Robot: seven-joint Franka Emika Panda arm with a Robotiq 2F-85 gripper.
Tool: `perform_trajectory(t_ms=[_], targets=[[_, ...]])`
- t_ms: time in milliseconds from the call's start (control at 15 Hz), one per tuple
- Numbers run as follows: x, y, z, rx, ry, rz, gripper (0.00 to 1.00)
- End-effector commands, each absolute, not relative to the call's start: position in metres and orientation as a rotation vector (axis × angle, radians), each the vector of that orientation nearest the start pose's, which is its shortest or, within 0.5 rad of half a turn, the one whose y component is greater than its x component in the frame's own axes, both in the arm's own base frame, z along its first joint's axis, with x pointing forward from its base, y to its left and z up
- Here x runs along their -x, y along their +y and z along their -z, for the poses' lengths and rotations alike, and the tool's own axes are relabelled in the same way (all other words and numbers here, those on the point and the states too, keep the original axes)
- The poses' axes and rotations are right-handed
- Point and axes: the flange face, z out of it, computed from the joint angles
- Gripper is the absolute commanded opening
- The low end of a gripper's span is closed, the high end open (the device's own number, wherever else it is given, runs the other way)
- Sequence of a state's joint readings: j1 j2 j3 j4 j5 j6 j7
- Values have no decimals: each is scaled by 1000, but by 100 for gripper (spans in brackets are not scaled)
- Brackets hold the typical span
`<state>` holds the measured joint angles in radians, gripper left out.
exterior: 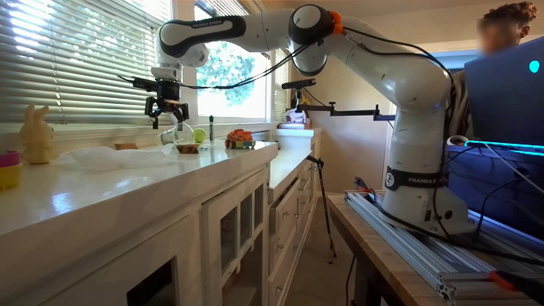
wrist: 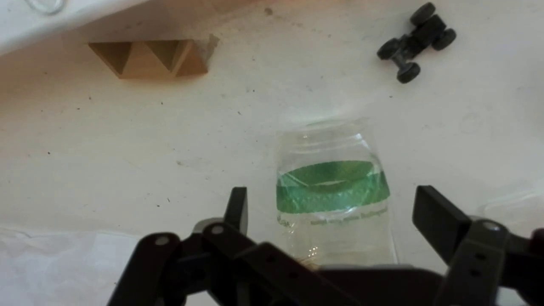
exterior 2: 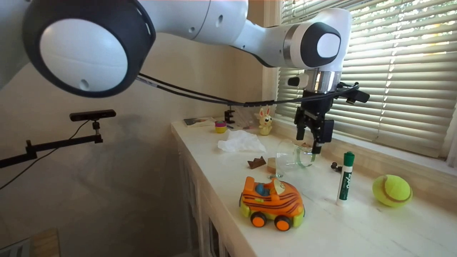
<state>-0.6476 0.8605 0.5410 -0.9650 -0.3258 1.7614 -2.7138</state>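
1. Lower left of the wrist view: a crumpled white sheet (wrist: 59,263) lies on the white counter (wrist: 204,140).
2. Upper left: a brown notched block (wrist: 153,59) rests beside a white ledge (wrist: 63,21).
3. Centre: the gripper (wrist: 332,193) reaches in from the bottom edge, its black fingers spread wide and holding nothing.
4. Between those fingers: a clear container (wrist: 331,197) with a green band lies on its side, a gap showing to its left and right. In both exterior views it is beneath the gripper, close to the fingertips; whether they reach level with its top is hard to tell.
5. Upper right: a small black wheeled chassis (wrist: 418,40), apart from the container.
6. In an exterior view, left to right: an orange toy car (exterior 2: 273,203), an upright green-capped marker (exterior 2: 345,178) and a tennis ball (exterior 2: 392,191).
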Motion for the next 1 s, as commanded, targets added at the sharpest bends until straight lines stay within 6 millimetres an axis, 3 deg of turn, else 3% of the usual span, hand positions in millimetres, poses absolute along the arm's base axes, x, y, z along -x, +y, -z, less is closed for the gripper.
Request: perform_trajectory(t_ms=[0,467,933], targets=[[-718,-265,-389,-864,3005,-107,100],[-712,-287,-381,-851,3015,-30,100],[-715,-292,-379,-834,2992,-14,100]])
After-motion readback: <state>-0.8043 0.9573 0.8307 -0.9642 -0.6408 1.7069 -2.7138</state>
